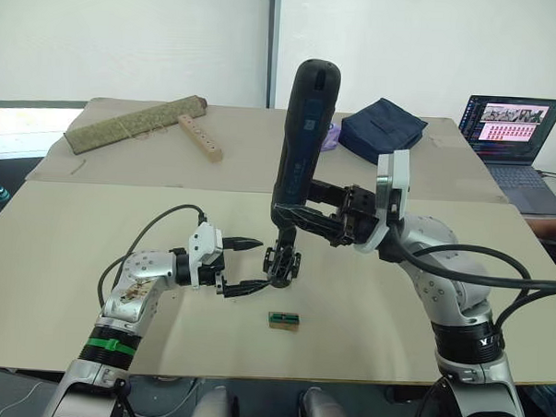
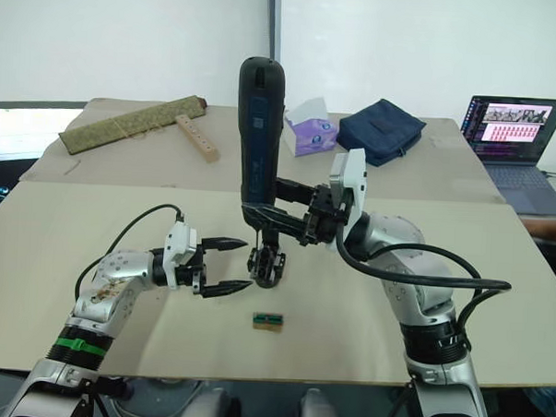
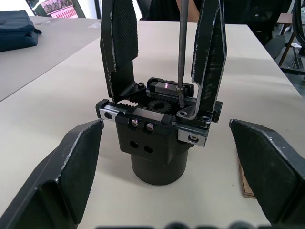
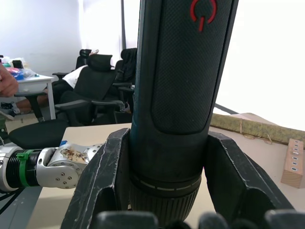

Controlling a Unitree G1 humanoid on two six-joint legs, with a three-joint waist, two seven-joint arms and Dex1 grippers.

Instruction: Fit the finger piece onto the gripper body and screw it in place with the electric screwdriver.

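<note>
Centre of the frame: gripper body point(image 1: 282, 264) upright on the tabletop point(image 1: 92, 237), two black fingers standing on it, the finger piece point(image 3: 209, 62) already seated beside the other. Right gripper point(image 1: 307, 214) clamped around the electric screwdriver point(image 1: 301, 136), held nearly vertical, its thin bit down on a screw at the finger piece's foot. Left gripper point(image 1: 248, 265) lower left of centre, jaws spread wide either side of the gripper body, not touching. Small green-and-tan block point(image 1: 283, 320) just below. Laptop point(image 1: 512, 136) at upper right.
</note>
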